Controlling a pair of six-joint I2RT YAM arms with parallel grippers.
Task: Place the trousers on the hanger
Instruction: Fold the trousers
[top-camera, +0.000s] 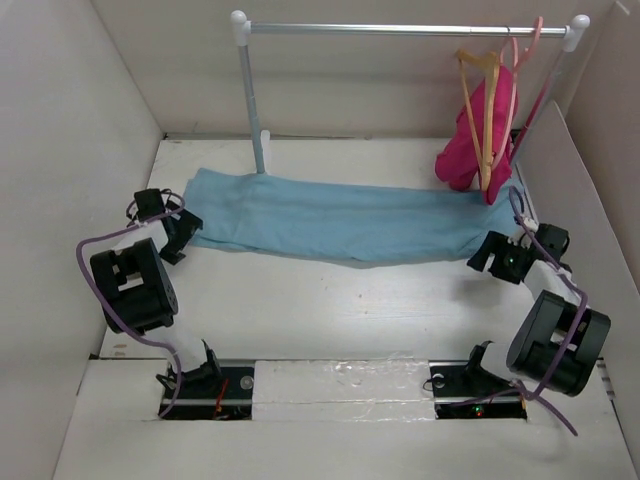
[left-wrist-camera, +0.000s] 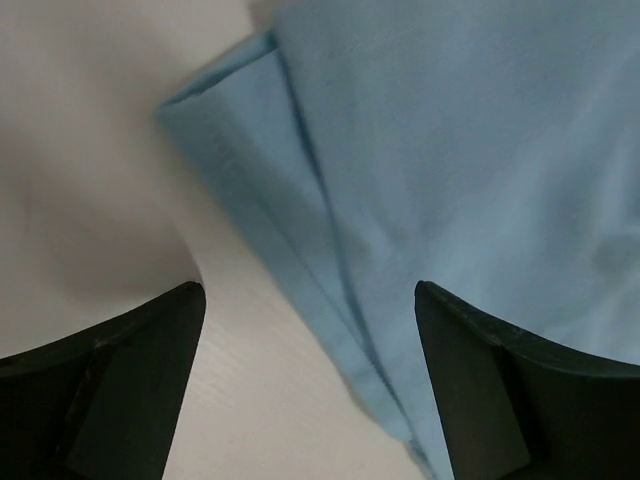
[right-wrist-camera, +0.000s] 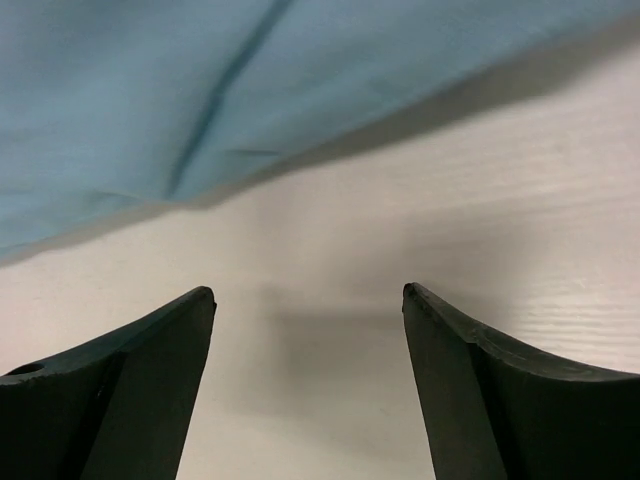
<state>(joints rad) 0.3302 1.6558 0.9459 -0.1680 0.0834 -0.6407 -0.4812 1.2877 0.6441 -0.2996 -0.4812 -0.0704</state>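
**On the white table, trousers lying flat, nothing hung yet**

Across the white table (top-camera: 300, 320) the large sky-blue cloth trousers (top-camera: 350, 220) are lying spread out flat, running from my left side to my right. Behind them the metal clothes rail (top-camera: 400, 29) is standing on its white posts. The slim tan wooden hanger (top-camera: 480, 62) is hanging from the rail's right end, close against a magenta-pink garment (top-camera: 470, 140) on a pale pink plastic hanger (top-camera: 515, 90).

I am holding my left gripper (left-wrist-camera: 310, 300) with its fingers apart over the trousers' left end, one finger above cloth and the other above bare table. It is gripping nothing. My right gripper (right-wrist-camera: 308, 300), likewise spread and empty, is hovering over bare table just beside the trousers' near edge at the right end.

I am judging the task barely begun. The cloth is waiting to be grasped, lifted and draped over the wooden hanger's bar.
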